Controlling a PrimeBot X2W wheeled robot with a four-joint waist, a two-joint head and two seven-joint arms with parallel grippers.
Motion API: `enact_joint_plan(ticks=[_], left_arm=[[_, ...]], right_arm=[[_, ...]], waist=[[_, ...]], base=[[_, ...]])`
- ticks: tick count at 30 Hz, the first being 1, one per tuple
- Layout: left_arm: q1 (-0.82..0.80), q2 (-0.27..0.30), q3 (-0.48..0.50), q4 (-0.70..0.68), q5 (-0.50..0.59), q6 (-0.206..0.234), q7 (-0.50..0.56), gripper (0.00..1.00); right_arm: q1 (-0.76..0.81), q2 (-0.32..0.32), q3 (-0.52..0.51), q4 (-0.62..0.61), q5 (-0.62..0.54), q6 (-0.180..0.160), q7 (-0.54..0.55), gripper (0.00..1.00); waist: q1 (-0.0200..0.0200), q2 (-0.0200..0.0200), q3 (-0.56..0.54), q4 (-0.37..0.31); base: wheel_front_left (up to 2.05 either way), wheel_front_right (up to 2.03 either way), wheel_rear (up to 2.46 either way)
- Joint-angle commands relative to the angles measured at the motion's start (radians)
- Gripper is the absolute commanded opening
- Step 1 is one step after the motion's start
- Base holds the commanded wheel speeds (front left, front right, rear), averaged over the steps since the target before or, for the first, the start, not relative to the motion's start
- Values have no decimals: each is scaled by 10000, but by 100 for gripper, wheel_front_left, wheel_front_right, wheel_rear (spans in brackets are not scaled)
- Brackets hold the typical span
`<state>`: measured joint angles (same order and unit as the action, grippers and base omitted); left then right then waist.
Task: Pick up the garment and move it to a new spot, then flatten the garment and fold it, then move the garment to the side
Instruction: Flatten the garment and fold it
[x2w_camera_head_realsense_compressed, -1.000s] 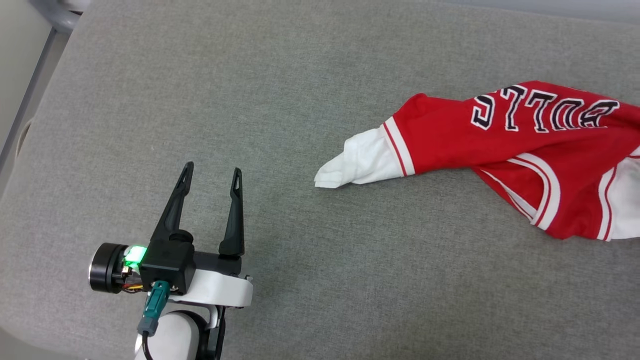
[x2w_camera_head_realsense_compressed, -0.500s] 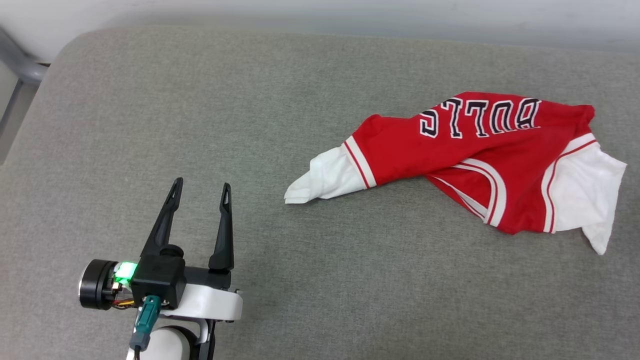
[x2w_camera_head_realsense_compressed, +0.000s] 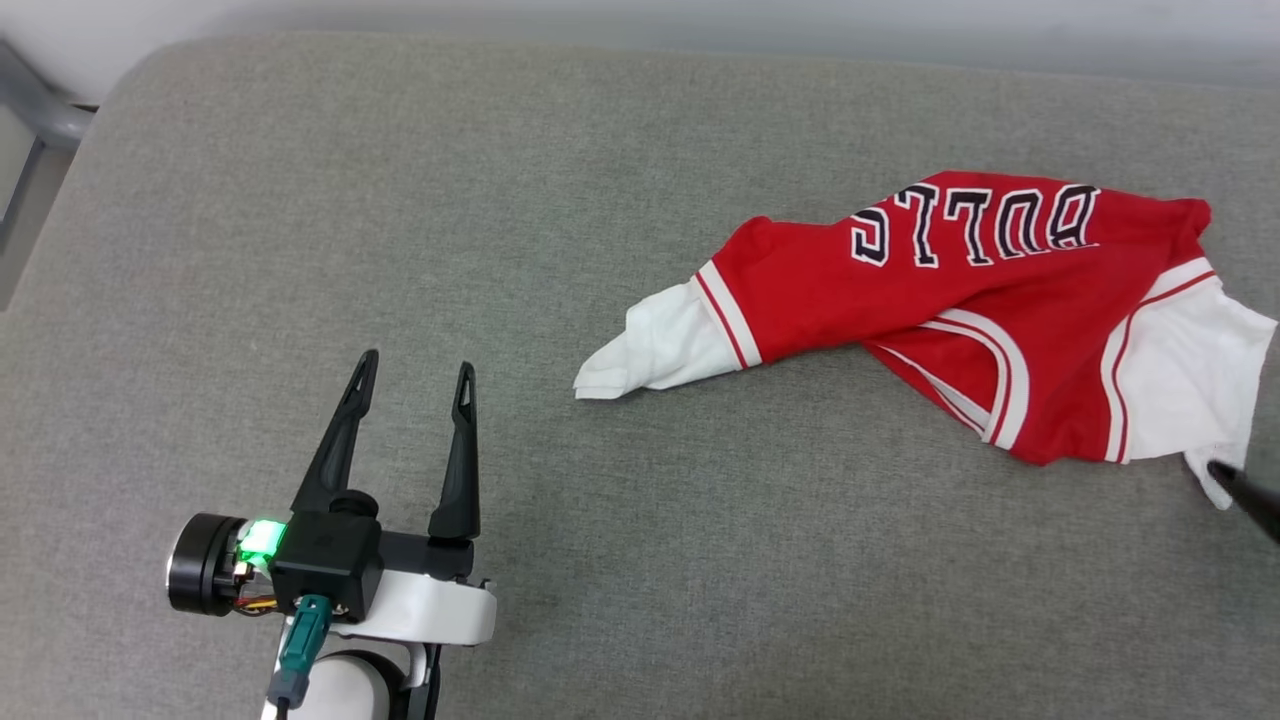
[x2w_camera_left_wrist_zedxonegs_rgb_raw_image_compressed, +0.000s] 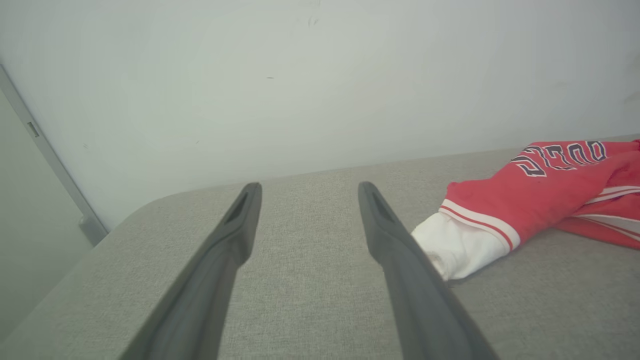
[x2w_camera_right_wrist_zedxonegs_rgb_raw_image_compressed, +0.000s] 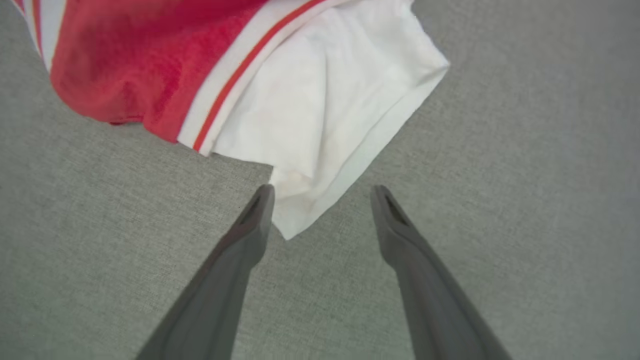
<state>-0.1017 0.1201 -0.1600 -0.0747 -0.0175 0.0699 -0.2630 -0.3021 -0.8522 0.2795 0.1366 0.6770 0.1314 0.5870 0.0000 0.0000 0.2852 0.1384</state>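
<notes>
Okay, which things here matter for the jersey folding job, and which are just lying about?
For the job: red jersey, crumpled; left gripper, open; right gripper, open at the corner of its white sleeve.
Just there: grey padded surface; pale wall; grey metal frame.

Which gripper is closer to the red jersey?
Right. The right gripper hangs open at a white sleeve corner of the red jersey; the left gripper sits apart from its other sleeve.

Your right gripper (x2w_camera_right_wrist_zedxonegs_rgb_raw_image_compressed: 322, 195) hangs over the grey fabric surface (x2w_camera_right_wrist_zedxonegs_rgb_raw_image_compressed: 525, 200) with its fingers spread wide. The garment (x2w_camera_right_wrist_zedxonegs_rgb_raw_image_compressed: 280, 100) has its white sleeve corner poking in between the fingertips, red part up top-left.
</notes>
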Motion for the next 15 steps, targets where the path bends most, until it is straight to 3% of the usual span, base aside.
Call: enact_joint_plan(ticks=[1, 10, 11, 12, 15], left_arm=[[-80, -28, -28, -18, 15, -5, -23, 100], [-294, -92, 17, 33, 42, -88, -23, 100], [-305, -90, 32, 44, 49, -89, -23, 100], [-296, -81, 54, 50, 61, -79, -23, 100], [-121, -29, 128, 106, 56, -19, -23, 100]], right_arm=[[154, 49, -29, 23, -97, -15, 136, 100], [442, 847, 247, 1578, -468, -15, -67, 100], [402, 893, 314, 1715, -488, -15, -210, 30], [377, 913, 374, 1793, -486, -16, -395, 0], [190, 837, 347, 1808, -530, -16, -1129, 0]], waist=[[0, 0, 104, 107], [0, 0, 498, 334], [0, 0, 500, 332], [0, 0, 488, 316], [0, 0, 335, 179]], base=[[0, 0, 0], [0, 0, 0], [0, 0, 0], [0, 0, 0], [0, 0, 0]])
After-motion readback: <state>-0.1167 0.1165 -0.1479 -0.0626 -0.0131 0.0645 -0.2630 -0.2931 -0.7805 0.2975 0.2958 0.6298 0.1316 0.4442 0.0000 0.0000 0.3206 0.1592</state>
